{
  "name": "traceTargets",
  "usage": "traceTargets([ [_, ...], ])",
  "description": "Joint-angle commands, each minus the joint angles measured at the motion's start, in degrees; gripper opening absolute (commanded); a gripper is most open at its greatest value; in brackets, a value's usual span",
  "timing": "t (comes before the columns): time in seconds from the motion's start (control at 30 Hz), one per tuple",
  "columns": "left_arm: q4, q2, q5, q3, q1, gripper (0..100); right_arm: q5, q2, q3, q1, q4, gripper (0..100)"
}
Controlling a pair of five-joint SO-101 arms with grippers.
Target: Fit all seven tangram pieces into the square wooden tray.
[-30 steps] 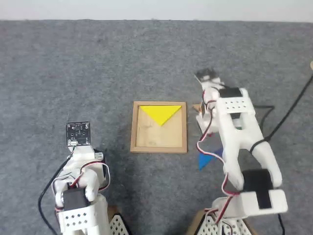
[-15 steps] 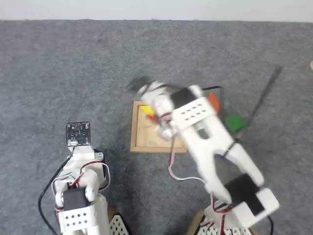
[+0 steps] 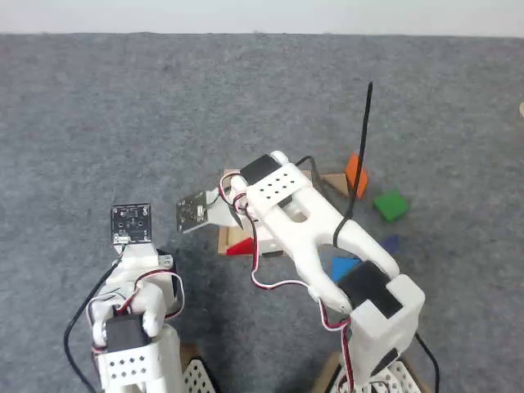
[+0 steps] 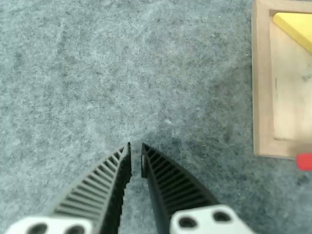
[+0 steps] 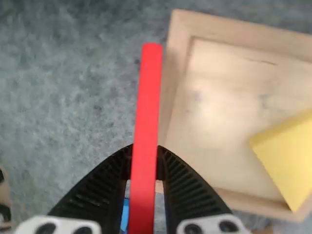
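Note:
The square wooden tray [image 5: 176, 58] holds a yellow triangle [image 5: 287, 161] at one side. My right gripper [image 5: 145, 156] is shut on a red tangram piece [image 5: 145, 122], held on edge over the tray's rim. From above, the right arm lies across the tray [image 3: 223, 239], and the red piece [image 3: 240, 245] hangs at its near left corner. My left gripper [image 4: 135, 152] is shut and holds nothing, low over the grey mat left of the tray [image 4: 261, 87]. The yellow triangle [image 4: 295, 24] and the red piece [image 4: 304, 161] lie at that view's edge.
Loose pieces lie on the mat right of the tray: orange [image 3: 355, 173], green [image 3: 390, 205], blue [image 3: 344, 267], a dark one [image 3: 391, 243] and a tan one [image 3: 334, 182]. A black cable [image 3: 364, 139] rises from the right arm. Grey mat stretches all around.
The right arm has swung from the pieces right of the tray across to the tray's near left corner and now holds the red piece. The left arm has kept still.

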State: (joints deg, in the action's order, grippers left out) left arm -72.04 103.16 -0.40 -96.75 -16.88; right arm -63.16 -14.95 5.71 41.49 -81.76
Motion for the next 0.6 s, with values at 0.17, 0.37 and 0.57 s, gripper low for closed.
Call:
traceTargets([
  [0.17, -0.18, 1.05, -0.26, 0.31, 0.35, 4, -4.84, -5.93, -12.22, 0.57, -0.57, 1.1],
  [0.37, -0.18, 1.05, -0.26, 0.31, 0.35, 4, -4.75, -11.47, -17.05, 0.40, -2.42, 13.6],
  [0.57, -0.18, 1.05, -0.26, 0.31, 0.35, 4, -4.75, -9.80, -17.23, -0.66, -1.98, 26.0],
])
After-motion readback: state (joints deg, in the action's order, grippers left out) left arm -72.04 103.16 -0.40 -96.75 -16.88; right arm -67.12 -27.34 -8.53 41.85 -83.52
